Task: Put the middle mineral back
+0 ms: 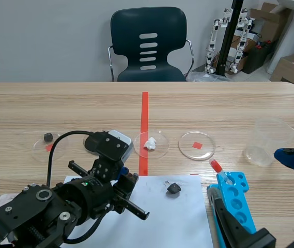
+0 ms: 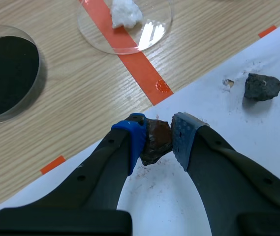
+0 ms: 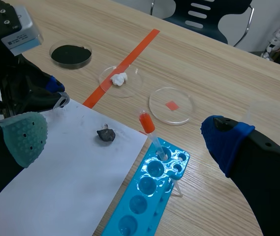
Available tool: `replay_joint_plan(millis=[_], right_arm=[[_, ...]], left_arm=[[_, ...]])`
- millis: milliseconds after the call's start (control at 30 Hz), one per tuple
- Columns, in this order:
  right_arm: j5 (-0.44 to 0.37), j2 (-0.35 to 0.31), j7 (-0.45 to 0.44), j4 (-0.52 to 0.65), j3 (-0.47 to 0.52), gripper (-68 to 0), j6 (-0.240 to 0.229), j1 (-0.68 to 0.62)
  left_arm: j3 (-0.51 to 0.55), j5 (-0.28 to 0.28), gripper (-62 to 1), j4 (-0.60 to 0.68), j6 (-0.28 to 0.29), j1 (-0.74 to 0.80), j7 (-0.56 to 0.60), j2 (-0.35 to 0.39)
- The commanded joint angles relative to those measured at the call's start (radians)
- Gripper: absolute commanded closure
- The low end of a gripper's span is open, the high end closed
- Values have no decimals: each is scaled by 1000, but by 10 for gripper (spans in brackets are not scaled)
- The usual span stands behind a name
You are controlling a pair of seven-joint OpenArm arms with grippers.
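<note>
Pinching a reddish-brown mineral (image 2: 157,142) between its two pads, the left gripper (image 2: 159,133) sits low over the white paper sheet (image 2: 238,162), close to the middle of the sheet's far edge. Whether the stone touches the paper cannot be told. The sheet lies along the table's (image 1: 214,108) near edge. A dark grey mineral (image 2: 262,86) rests on the sheet toward its far right corner, well apart from the gripper. Beyond the sheet's far edge, toward the table's middle, stand a dish of black powder (image 2: 7,73), a dish with a white lump (image 2: 125,14) on the tape line, and a dish over a red square mark (image 1: 197,145). The right gripper (image 3: 125,137) hangs with fingers spread wide, holding nothing, above the blue tube rack (image 3: 149,191) by the sheet's right edge.
</note>
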State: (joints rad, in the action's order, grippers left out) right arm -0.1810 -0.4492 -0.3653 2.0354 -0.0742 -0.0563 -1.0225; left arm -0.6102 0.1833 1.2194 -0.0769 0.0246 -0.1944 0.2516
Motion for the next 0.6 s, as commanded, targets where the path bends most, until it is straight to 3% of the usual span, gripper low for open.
replay_joint_plan(millis=[0,567], right_arm=[[-6,-8,-15,5,2,-679,4,9],[-6,-8,-15,5,2,-679,4,9]], left_arm=[[3,8,-100,4,-2,-11,25,-8],[3,8,-101,-62,-2,-14,48,-11]])
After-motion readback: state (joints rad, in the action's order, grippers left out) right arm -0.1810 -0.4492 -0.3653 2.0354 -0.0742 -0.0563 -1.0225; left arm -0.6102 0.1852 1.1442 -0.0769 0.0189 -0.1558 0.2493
